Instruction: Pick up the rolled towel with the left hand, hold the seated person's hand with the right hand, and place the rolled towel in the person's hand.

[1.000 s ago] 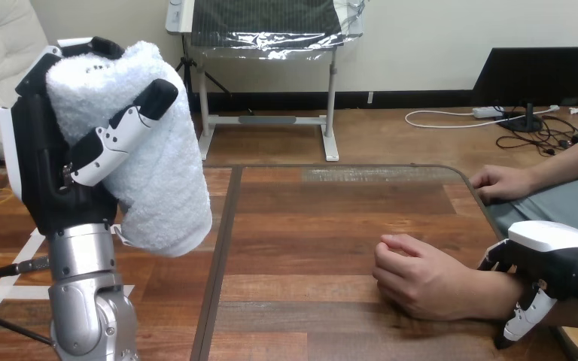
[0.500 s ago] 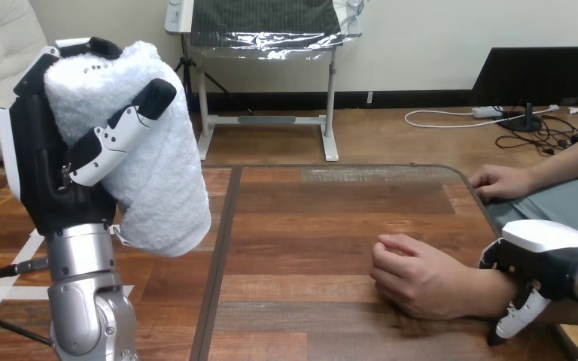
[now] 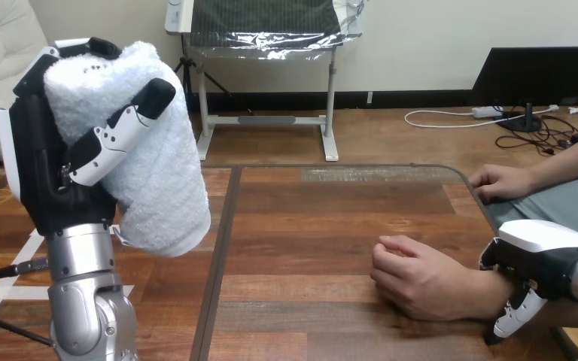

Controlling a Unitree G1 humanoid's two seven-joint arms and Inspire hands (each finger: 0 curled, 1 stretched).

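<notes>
While your left hand (image 3: 45, 165) clamps the towel (image 3: 158, 180) high off the bench (image 3: 308, 226) for handover, your right hand (image 3: 542, 248) covers the person's wrist (image 3: 489, 289), though you cannot tell if it grips.

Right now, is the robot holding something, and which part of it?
The left robot hand holds the rolled towel, thumb curled across its upper half. The right robot hand lies over the person's wrist; a grip cannot be told.
</notes>
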